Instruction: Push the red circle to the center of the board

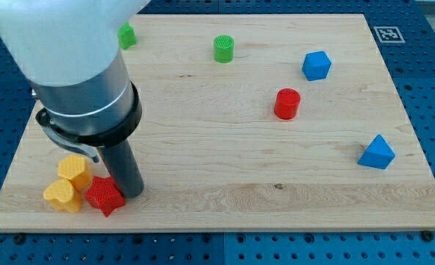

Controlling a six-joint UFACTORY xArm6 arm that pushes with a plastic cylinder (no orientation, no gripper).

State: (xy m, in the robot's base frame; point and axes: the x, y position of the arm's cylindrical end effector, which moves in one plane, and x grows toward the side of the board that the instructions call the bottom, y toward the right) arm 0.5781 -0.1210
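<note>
Red circle [287,104] sits upright on the board [224,184], right of centre and slightly toward the view's top, clear of everything else. Nearest neighbours: blue cube [316,65] above-right, green cylinder [224,48] above-left, blue triangular block [377,153] well off at lower right. None touch it.

My tip [131,193] is far away at the view's lower left, resting right beside the red star [104,195], apparently touching or almost touching its right side; two yellow blocks [68,182] huddle just left of that. Another green block [126,34] peeks out behind the arm at the top. Tool is a plain rod, nothing to open or close, holding nothing.

Handling guess: small rigid plastic piece, light, slides easily on smooth wood, not fragile. Round side wall means an off-axis push will make it roll off the tip sideways. Best contact: mid-wall on its right, slightly upper side, pushing left and a little down toward centre. Short shove only.
</note>
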